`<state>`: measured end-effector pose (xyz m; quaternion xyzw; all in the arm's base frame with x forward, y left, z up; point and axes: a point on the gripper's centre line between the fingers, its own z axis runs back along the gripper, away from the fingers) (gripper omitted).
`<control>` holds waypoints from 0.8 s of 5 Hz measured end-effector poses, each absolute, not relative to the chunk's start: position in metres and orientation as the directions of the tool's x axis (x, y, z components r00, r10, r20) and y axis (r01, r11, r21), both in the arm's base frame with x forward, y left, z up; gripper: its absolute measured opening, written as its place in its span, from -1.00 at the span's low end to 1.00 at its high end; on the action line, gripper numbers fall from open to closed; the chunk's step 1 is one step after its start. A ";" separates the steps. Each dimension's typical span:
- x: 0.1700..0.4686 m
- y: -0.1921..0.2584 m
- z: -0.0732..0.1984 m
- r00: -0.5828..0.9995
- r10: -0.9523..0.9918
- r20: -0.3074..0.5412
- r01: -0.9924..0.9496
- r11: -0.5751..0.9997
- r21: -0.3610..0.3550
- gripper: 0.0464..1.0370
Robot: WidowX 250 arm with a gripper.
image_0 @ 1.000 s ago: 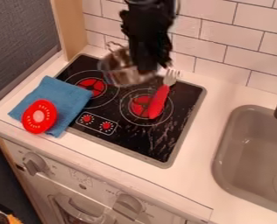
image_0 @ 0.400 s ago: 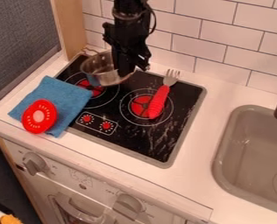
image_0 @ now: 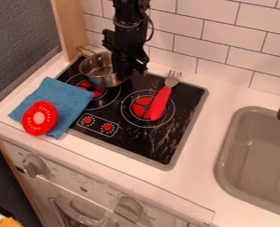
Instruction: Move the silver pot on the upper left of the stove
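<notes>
- Camera view: silver pot at the stove's upper left, above or on the rear-left burner; can't tell whether its base touches.
- Pot round, open-topped, shiny metal, thin wire handle toward the wall.
- My black tool at the pot's right side; can't tell if I'm clenched on it or released.
- Stove glossy black, red burner marks, scuffed at lower right.
- Fork: ribbed red grip, metal tines.
- Blue cloth, soft, creased; red disc, pale centre, on it.
- Bench smooth, white.
</notes>
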<state>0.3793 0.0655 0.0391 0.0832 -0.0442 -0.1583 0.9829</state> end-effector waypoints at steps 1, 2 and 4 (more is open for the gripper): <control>0.384 0.064 0.042 0.949 -0.309 0.067 0.297 0.943 0.148 -0.91; 0.380 0.060 0.047 0.963 -0.266 0.044 0.261 0.960 0.098 -0.61; 0.376 0.051 0.102 0.952 -0.278 0.128 0.274 0.960 0.047 0.57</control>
